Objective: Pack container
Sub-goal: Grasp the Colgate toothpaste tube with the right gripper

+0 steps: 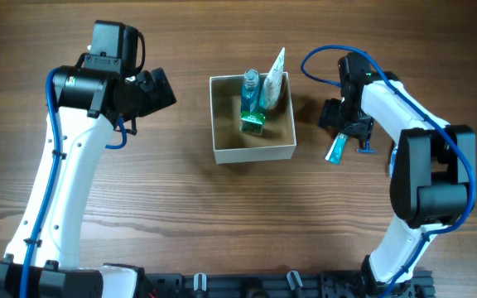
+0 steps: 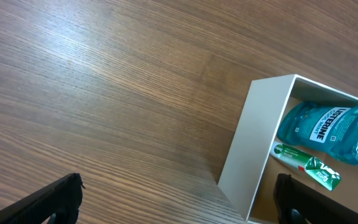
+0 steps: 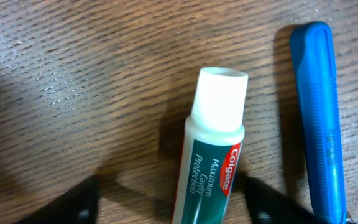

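Observation:
The container (image 1: 252, 152), a small square cream-walled cardboard box with a tan inside, sits at the table's centre. In it are a blue mouthwash bottle (image 1: 250, 93), a white tube (image 1: 273, 81) and a small green-and-white carton (image 1: 252, 122). The box also shows in the left wrist view (image 2: 253, 130), with the mouthwash bottle (image 2: 328, 130) inside. My left gripper (image 2: 179, 196) is open and empty, left of the box. My right gripper (image 3: 173, 202) is open, its fingers on either side of a teal Colgate toothpaste tube (image 3: 207, 162) lying on the table right of the box (image 1: 337, 149).
A blue razor (image 3: 321, 118) lies on the wood just right of the toothpaste tube; it also shows in the overhead view (image 1: 365, 149). The table is brown wood (image 1: 180, 223). A black rail runs along the front edge (image 1: 288, 285).

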You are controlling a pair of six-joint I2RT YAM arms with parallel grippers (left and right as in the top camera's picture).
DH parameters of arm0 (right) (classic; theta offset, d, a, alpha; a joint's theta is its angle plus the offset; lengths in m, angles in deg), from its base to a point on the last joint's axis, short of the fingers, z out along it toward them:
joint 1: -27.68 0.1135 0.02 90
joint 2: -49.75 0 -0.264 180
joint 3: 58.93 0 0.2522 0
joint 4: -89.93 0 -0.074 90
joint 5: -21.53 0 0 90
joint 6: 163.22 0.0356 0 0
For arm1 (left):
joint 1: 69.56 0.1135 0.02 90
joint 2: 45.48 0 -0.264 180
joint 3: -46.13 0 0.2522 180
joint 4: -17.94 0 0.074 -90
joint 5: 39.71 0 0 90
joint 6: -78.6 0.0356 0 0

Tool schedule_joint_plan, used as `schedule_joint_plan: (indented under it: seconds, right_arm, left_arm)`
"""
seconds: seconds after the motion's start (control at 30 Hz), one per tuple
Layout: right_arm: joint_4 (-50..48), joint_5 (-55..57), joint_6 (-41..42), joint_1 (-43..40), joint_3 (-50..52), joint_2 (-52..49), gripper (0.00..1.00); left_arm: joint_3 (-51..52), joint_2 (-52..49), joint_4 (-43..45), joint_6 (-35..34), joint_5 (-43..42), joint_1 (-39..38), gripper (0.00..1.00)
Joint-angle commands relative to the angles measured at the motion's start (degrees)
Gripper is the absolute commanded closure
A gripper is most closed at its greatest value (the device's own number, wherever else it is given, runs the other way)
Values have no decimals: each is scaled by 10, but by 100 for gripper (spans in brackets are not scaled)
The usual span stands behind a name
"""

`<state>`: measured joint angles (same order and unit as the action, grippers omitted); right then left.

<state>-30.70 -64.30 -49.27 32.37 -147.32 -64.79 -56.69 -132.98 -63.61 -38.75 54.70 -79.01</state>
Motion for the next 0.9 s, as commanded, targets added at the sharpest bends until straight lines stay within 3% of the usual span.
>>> schedule_joint_plan:
  seconds: [0.0, 0.13, 0.33, 0.47, 0.87]
  right_arm:
    - [5, 14, 0, -2, -7, -19, 39]
    - [6, 14, 0, -2, -7, -19, 56]
    - [6, 14, 0, -2, -7, -19, 58]
    - [6, 14, 0, -2, -7, -19, 66]
    - [5, 14, 0, -2, -7, -19, 79]
  left_arm:
    - [-4, 5, -2, -1, -9, 2, 1]
    - [-4, 5, -2, -1, -9, 2, 1]
    - [-4, 5, -2, -1, -9, 2, 1]
    - [-4, 5, -6, -1, -9, 2, 1]
    - [-4, 5, -9, -1, -9, 3, 0]
